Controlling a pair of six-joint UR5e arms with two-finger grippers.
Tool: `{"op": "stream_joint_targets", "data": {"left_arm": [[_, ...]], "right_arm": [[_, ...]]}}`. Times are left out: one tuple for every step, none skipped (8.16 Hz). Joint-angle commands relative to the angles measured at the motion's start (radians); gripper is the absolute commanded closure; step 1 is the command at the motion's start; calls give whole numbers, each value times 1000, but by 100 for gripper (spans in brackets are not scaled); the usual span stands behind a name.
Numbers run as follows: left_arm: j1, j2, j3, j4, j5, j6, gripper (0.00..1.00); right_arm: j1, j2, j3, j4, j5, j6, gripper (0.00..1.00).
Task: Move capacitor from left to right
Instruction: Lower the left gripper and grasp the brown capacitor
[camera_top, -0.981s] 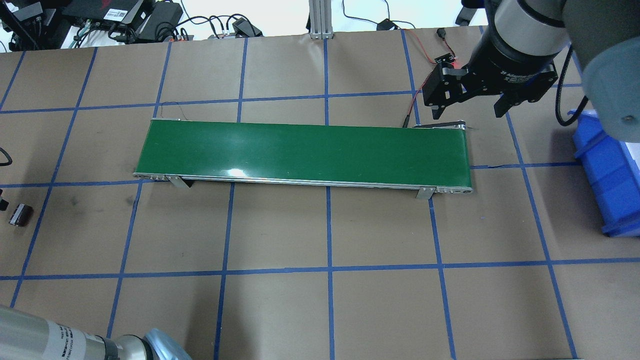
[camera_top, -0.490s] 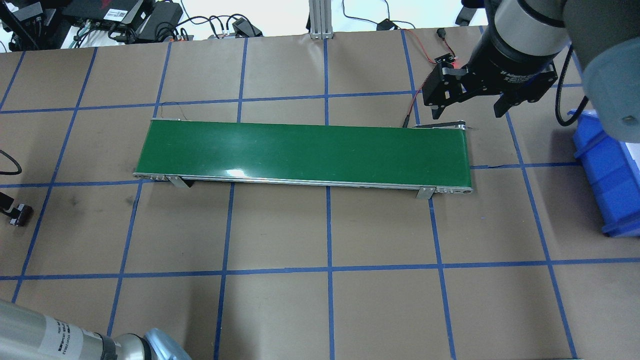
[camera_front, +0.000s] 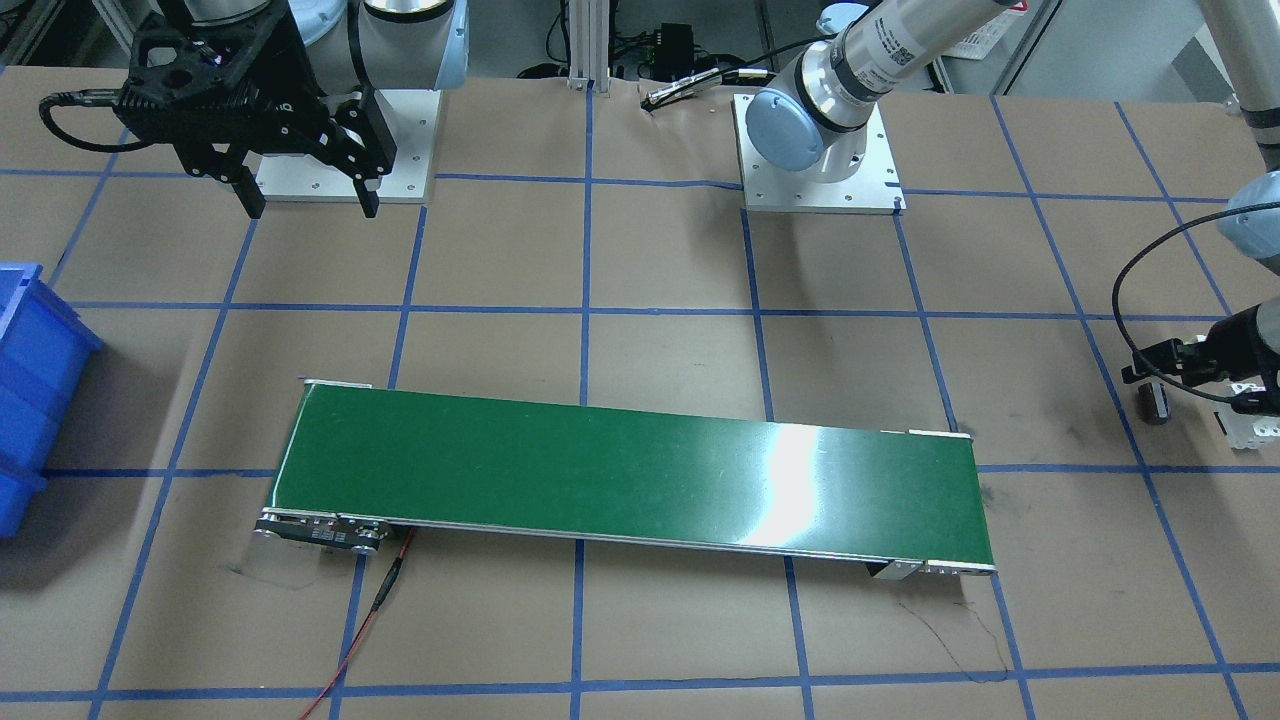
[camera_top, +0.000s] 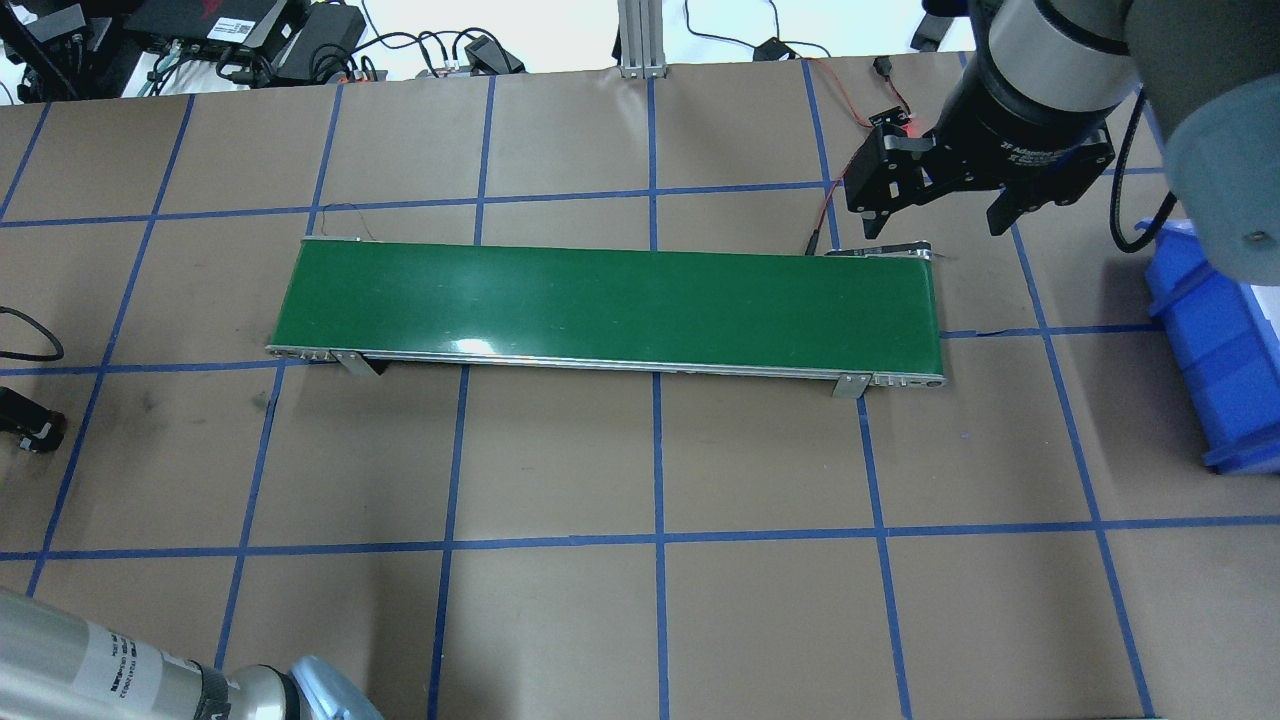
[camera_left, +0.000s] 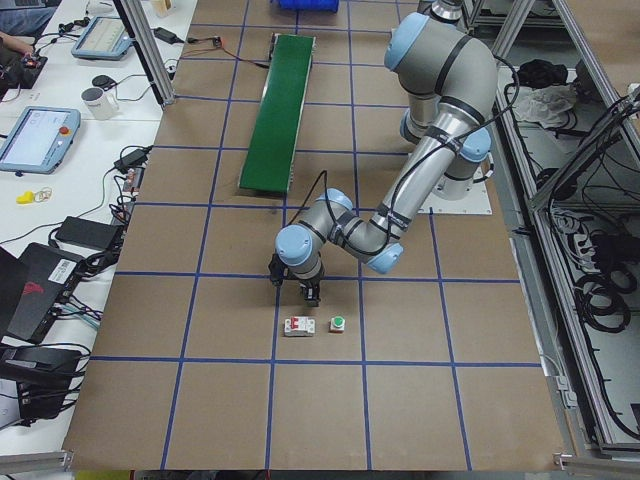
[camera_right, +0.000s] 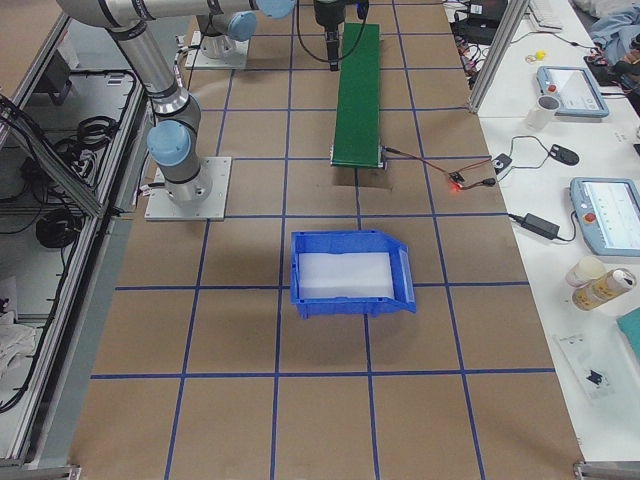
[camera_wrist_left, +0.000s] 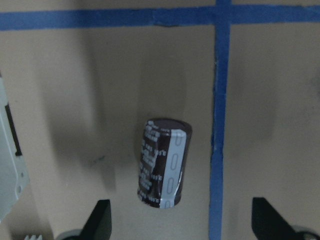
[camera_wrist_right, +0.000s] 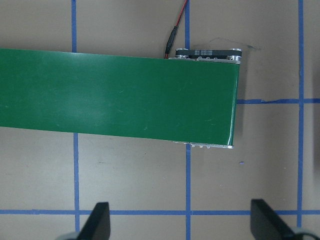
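Left wrist view: the left gripper (camera_wrist_left: 182, 225) has its fingers spread wide. The capacitor (camera_wrist_left: 164, 162) lies on its side on the table (camera_wrist_left: 75, 65), in line with the gap, touching neither finger. Right wrist view: the right gripper (camera_wrist_right: 182, 222) is likewise spread and empty, above one end of the conveyor (camera_wrist_right: 115, 92). Front-facing view: the capacitor sits near the table's end on the robot's left, well apart from the conveyor.

Overhead looks forward and down from behind the robot, and front faces it; both share the belt (camera_top: 610, 305). Side cameras look along it from either end. Wrist cameras look straight down: left close on the capacitor (camera_wrist_left: 164, 164) just ahead of the left gripper (camera_wrist_left: 182, 225), right higher over the belt.
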Motion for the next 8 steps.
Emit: {"op": "stream_joint_targets", "data": {"left_arm": [[0, -19, 0, 6, 0, 39, 0], [0, -19, 0, 6, 1, 45, 0], [0, -22, 0, 6, -3, 47, 1], [0, -34, 0, 8, -8, 59, 3], [0, -46, 0, 8, -6, 86, 15], [0, -46, 0, 8, -2, 90, 37], [0, -48, 3, 8, 3, 83, 76], [0, -46, 6, 6, 4, 79, 100]], "right_arm": [[0, -1, 0, 0, 2, 5, 0], [0, -1, 0, 0, -1, 5, 0], [0, -1, 0, 0, -1, 5, 0], [0, -1, 0, 0, -1, 5, 0], [0, -1, 0, 0, -1, 5, 0], [0, 0, 0, 0, 1, 5, 0], [0, -1, 0, 0, -2, 5, 0], [0, -1, 0, 0, -1, 3, 0]]}}
